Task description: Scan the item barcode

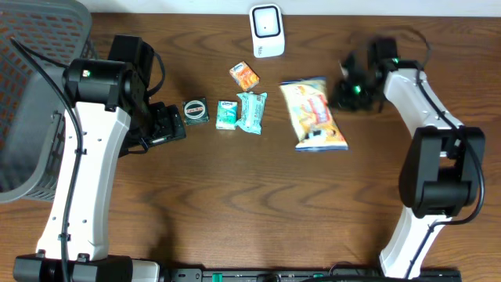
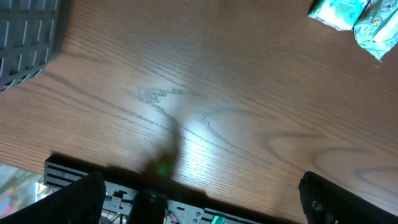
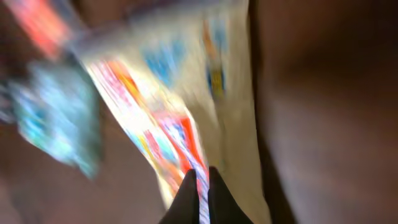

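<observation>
You have bare brown wooden surface (image 1: 258, 196) nearside of the yellow foil snack bag (image 1: 313, 113), your right end effector (image 1: 350, 88) clenched beside its far corner, left end effector (image 1: 167, 125) released, and only overhead shows the white scanner (image 1: 267, 31).

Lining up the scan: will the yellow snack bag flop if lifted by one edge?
Probably floppy: the snack bag looks like a thin film pouch lying flat, so it would likely droop from one corner. It is likely light for its size. Its shiny-looking surface may slip when pinched.
</observation>
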`<state>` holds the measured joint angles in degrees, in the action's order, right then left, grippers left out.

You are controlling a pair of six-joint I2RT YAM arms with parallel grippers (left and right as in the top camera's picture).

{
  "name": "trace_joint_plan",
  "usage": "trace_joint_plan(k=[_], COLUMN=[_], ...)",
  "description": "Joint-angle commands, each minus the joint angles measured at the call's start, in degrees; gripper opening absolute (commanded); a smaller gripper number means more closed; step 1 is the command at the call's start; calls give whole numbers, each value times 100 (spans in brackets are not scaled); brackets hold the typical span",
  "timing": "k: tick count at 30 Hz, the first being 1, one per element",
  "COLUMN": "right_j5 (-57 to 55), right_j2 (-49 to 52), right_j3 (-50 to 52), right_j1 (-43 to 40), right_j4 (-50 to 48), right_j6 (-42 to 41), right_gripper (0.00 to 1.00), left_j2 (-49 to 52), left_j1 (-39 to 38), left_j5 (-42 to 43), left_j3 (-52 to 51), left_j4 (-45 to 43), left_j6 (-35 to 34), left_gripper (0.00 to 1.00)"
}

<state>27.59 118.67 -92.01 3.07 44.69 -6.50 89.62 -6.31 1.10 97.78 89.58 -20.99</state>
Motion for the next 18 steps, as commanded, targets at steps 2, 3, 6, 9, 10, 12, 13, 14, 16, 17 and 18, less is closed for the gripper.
trace_joint_plan(k=[2, 3, 6, 9, 10, 12, 13, 14, 16, 17, 18], right_j5=[101, 98, -236, -1088, -1357, -1550, -1545, -1545, -1545, -1543, -1541], right_j2=[-28, -28, -28, -24, -2, 57, 105, 151, 260, 317, 369], right_j3=[-479, -501, -525, -522, -522, -520, -520, -520, -518, -516, -516], right_j1=[431, 505, 691, 752, 752, 743, 730, 726, 726, 728, 726], right_j4=[-789, -1088, -1628, -1419, -1266, -977, -813, -671, -358, -208, -20], right_j6=[-1078, -1231, -1646, -1556, -1392, -975, -754, -595, -245, -101, 79], right_gripper=[1, 1, 1, 17, 23, 35, 53, 64, 78, 79, 79], left_j2=[22, 22, 22, 22, 22, 22, 22, 22, 22, 22, 22], left_j1=[13, 13, 13, 13, 13, 13, 13, 13, 13, 13, 13], left_j5=[-72, -72, -72, -72, -72, -72, -72, -72, -72, -72, -72], left_j3=[-7, -7, -7, -7, -7, -7, -7, -7, -7, -7, -7], left_j4=[15, 15, 15, 13, 15, 15, 15, 15, 15, 15, 15], left_j6=[-13, -13, -13, -13, -13, -13, -13, -13, -13, -13, -13], left_gripper=[98, 98, 98, 98, 98, 98, 98, 98, 98, 98, 98])
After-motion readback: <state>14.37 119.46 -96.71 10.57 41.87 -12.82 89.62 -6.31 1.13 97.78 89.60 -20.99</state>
